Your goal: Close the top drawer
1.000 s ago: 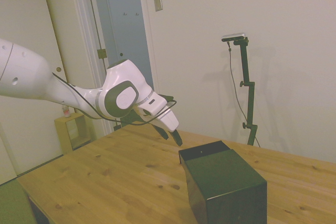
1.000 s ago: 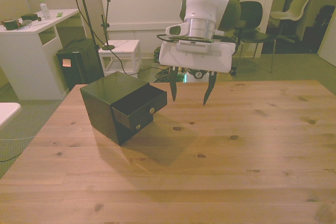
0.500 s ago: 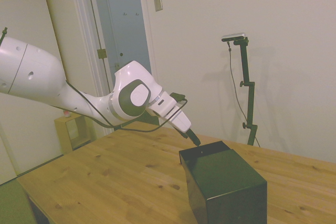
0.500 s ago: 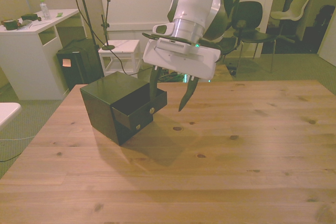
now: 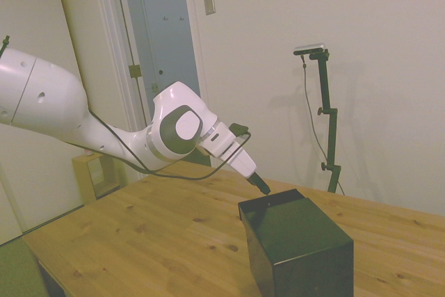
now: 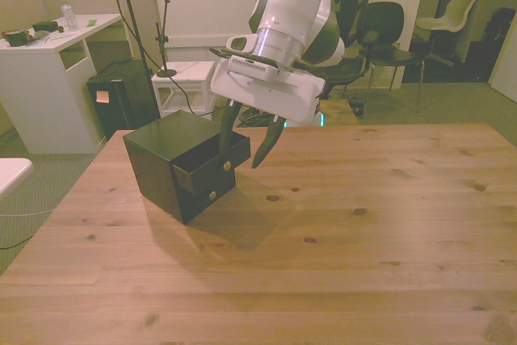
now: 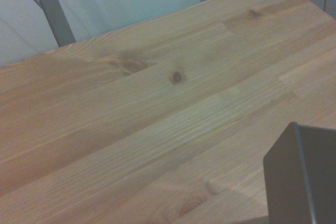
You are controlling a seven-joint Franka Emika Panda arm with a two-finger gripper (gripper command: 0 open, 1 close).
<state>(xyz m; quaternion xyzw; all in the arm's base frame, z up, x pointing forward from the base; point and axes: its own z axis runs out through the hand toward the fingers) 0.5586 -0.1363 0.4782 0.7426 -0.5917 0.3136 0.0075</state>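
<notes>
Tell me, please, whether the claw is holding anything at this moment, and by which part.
Nothing is held. The claw is open, one finger against the front of the shallow black top drawer of the small glossy black cabinet, the other free.

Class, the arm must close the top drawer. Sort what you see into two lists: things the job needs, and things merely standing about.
Needed for the job:
- shallow black top drawer, still sticking out
- small glossy black cabinet
- open two-finger gripper, one finger at the drawer's front

Standing about:
- white desk
- dark chairs
- white side table
</notes>
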